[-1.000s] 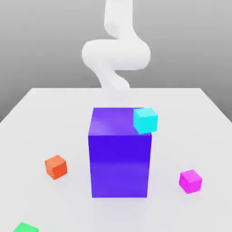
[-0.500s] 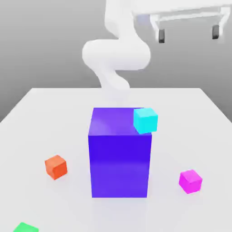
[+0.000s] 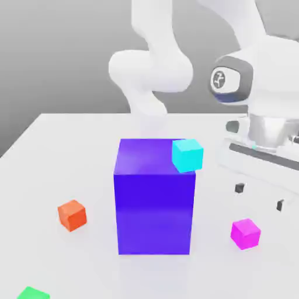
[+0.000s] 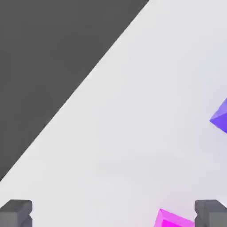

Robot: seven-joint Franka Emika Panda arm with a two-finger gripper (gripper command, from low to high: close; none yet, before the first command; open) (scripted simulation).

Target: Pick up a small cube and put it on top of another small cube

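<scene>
The small magenta cube [image 3: 245, 233] lies on the white table at the exterior view's right, beside the big block. My gripper [image 3: 260, 197] hangs open just above and slightly behind it, both dark fingertips [image 3: 239, 188] spread wide with nothing between them. In the hand view the magenta cube [image 4: 174, 219] sits between the two fingertips [image 4: 17, 212], close to one of them. The green cube [image 3: 32, 293] lies at the front edge on the exterior view's left, partly cut off.
A big blue-violet block [image 3: 154, 198] stands mid-table with a cyan small cube [image 3: 187, 155] at its top corner. An orange-red small cube [image 3: 72, 214] lies to the exterior view's left. The white table [image 3: 70, 146] has an edge near the hand [image 4: 80, 84].
The hand has swung down from high up at the back right to just above the magenta cube. Its fingers stay spread. No cube has moved.
</scene>
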